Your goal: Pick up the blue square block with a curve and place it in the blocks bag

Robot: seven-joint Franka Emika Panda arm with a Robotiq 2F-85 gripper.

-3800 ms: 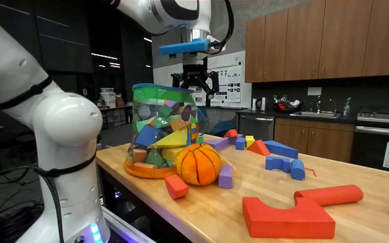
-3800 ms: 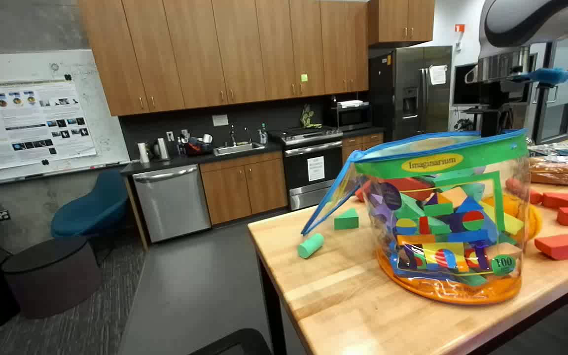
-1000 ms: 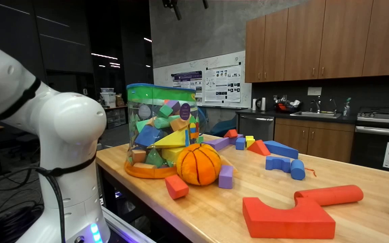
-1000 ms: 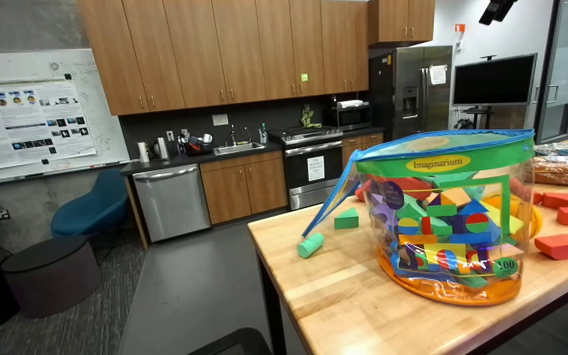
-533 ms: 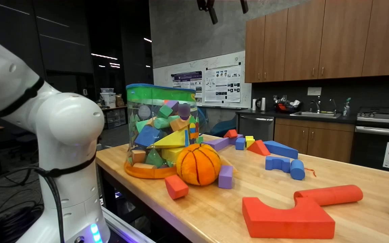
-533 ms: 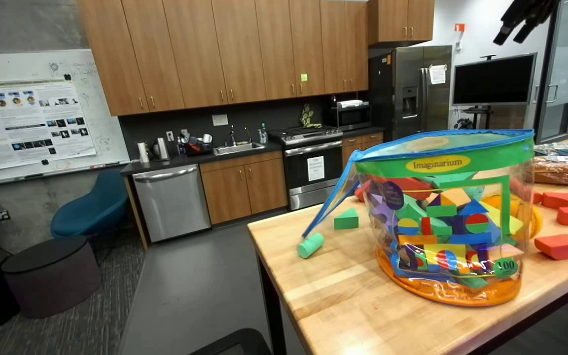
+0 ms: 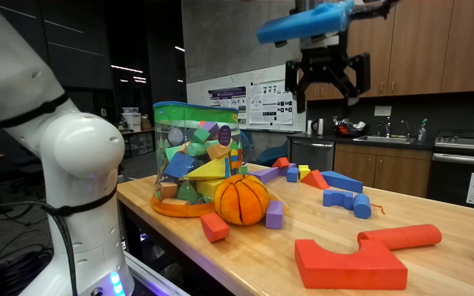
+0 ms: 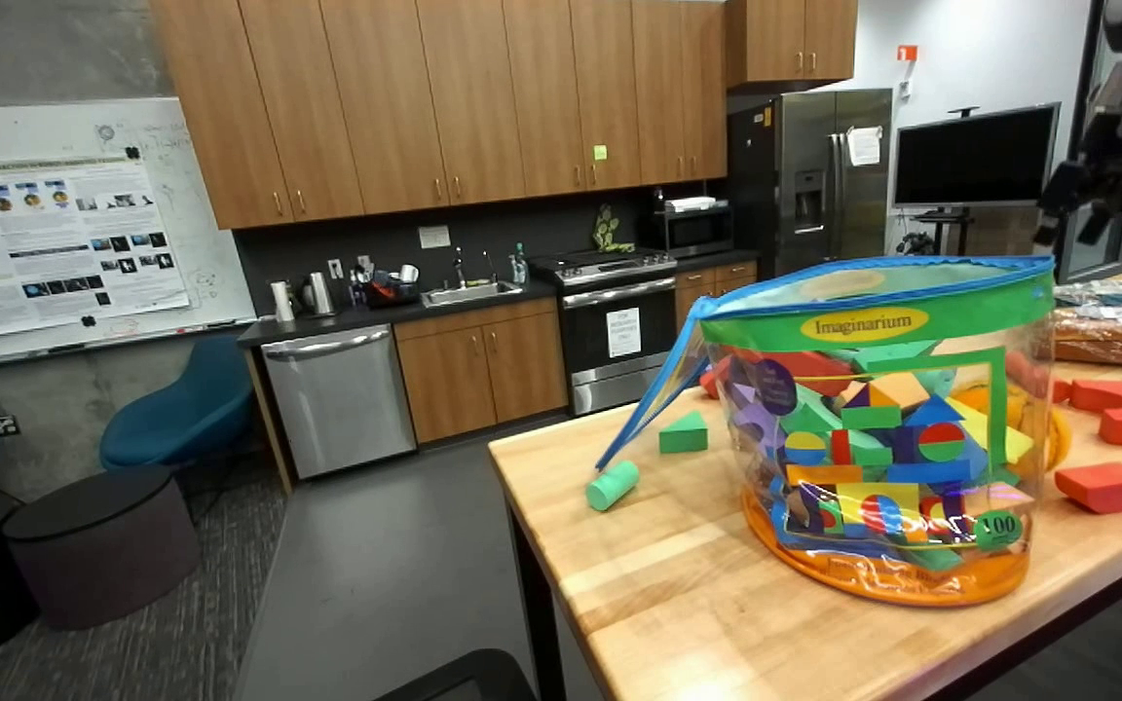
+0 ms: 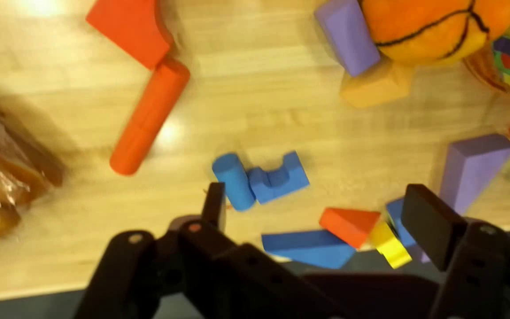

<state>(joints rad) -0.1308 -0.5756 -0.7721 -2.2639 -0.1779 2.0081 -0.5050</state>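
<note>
Where green, blocks bag: “Imaginarium”.

Wooden table: blocks bag, orange ball, curved blue block touching blue cylinder, 2 green blocks, red arch.
</note>
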